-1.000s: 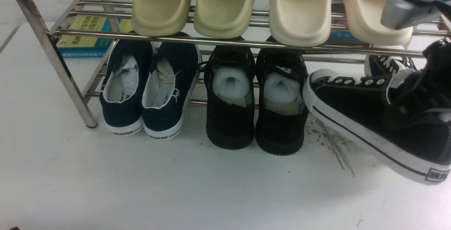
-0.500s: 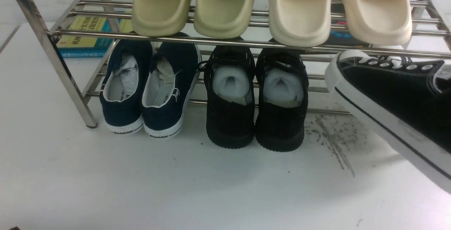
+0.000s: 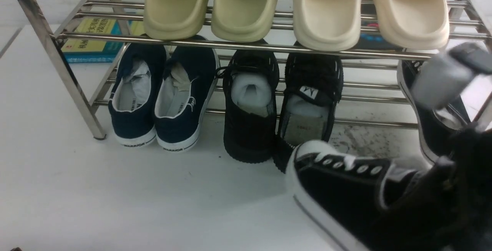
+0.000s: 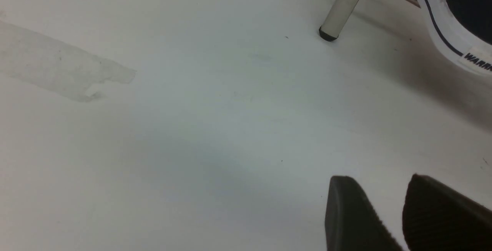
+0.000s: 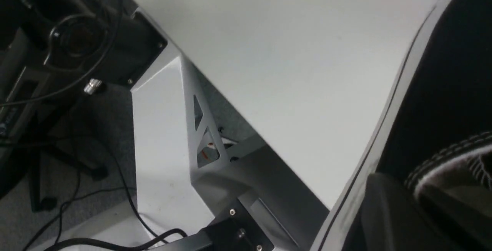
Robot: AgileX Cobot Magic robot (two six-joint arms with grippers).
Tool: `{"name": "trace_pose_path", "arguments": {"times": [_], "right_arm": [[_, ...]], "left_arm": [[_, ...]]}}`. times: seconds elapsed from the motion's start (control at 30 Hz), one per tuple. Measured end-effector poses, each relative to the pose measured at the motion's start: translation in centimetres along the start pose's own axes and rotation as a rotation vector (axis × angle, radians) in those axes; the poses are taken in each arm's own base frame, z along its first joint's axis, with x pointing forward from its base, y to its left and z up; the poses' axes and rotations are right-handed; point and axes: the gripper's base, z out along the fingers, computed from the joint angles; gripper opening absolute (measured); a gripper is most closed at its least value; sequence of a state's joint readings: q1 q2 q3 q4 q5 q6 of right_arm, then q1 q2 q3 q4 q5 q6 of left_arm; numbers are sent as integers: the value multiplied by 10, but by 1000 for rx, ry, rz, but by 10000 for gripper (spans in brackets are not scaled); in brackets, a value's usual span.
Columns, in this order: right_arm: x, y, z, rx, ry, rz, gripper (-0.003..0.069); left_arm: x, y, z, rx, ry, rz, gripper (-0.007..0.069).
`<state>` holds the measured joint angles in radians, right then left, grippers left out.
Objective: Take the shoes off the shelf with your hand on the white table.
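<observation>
One of the shoes, a black canvas sneaker [image 3: 338,185] with a white toe cap, hangs tilted low over the white table [image 3: 115,197] at the front right. My right gripper [image 5: 415,201] is shut on its heel collar, one finger outside the wall and one inside; the sneaker [image 5: 453,89] fills that view's edge. The black right arm [image 3: 442,208] covers its heel. The other canvas sneaker [image 3: 430,135] sits on the lower right tier of the chrome shelf [image 3: 246,45], partly behind a blurred grey arm part [image 3: 438,76]. My left gripper [image 4: 378,182] is open over bare table, holding nothing.
Olive slides [image 3: 211,5] and cream slides [image 3: 369,9] sit on the top tier. Navy slip-ons [image 3: 161,101] and black mesh sneakers [image 3: 250,120] sit below. A book [image 3: 92,39] lies behind. A shelf leg [image 4: 342,9] stands ahead of the left gripper. The table edge [image 5: 246,108] is near.
The held sneaker has come towards the front left, away from the shelf. The right black mesh sneaker has shifted and now shows its tongue. The second canvas sneaker is back in sight.
</observation>
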<state>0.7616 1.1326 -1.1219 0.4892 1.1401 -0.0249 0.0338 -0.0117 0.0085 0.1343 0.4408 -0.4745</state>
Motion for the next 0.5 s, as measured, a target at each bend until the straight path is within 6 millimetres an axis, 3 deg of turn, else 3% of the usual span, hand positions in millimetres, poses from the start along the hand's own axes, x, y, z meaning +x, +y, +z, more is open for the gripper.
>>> {"name": "trace_pose_path", "arguments": {"times": [0.2,0.5], "right_arm": [[-7,16,65,176,141,-19,13],[-30,28,58,273,100,33,13]], "left_arm": [[0,0,0,0,0,0,242],[0,0,0,0,0,0,242]]}}
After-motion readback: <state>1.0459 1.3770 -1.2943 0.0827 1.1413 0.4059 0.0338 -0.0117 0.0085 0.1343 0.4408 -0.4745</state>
